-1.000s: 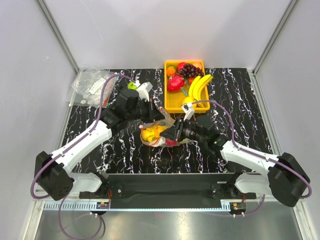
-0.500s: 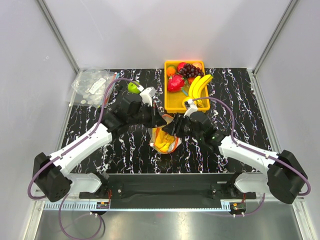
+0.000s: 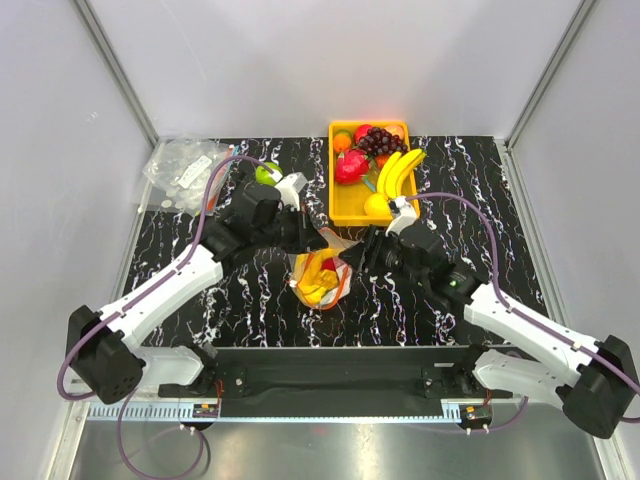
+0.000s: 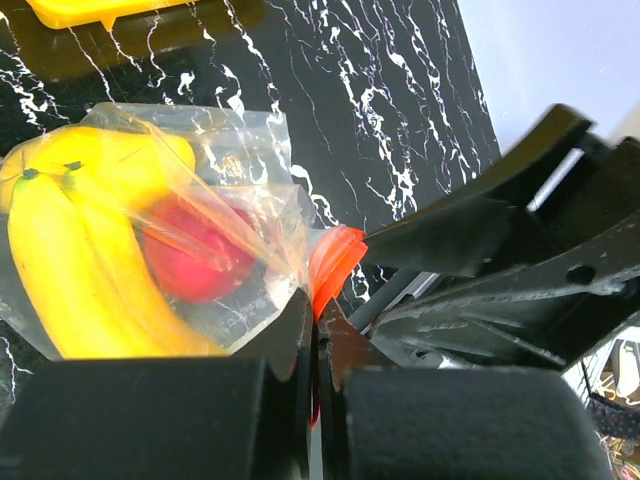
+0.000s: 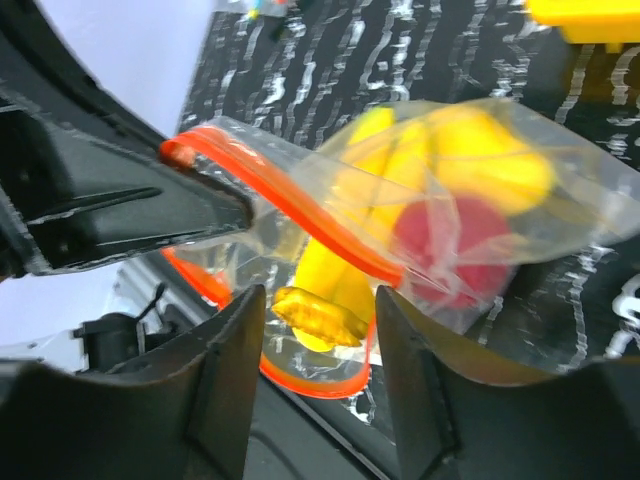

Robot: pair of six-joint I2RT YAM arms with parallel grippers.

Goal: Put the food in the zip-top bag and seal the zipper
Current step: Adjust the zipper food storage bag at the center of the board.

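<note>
The zip-top bag (image 3: 322, 275) hangs just in front of the yellow tray (image 3: 337, 190), on its near side, held up over the black marbled table (image 3: 480, 200). Inside it lie yellow bananas (image 4: 70, 270) and a red fruit (image 4: 195, 265). The zipper (image 5: 290, 205) is parted, its two red-orange strips bowed away from each other. The left gripper (image 4: 317, 322) is pinched tight on one end of the zipper. The right gripper (image 5: 320, 330), also in front of the tray, has its fingers spread, and the bag's mouth and a banana tip lie between them unclamped. Well left of the tray sits a pile of clear packets (image 3: 185, 172).
</note>
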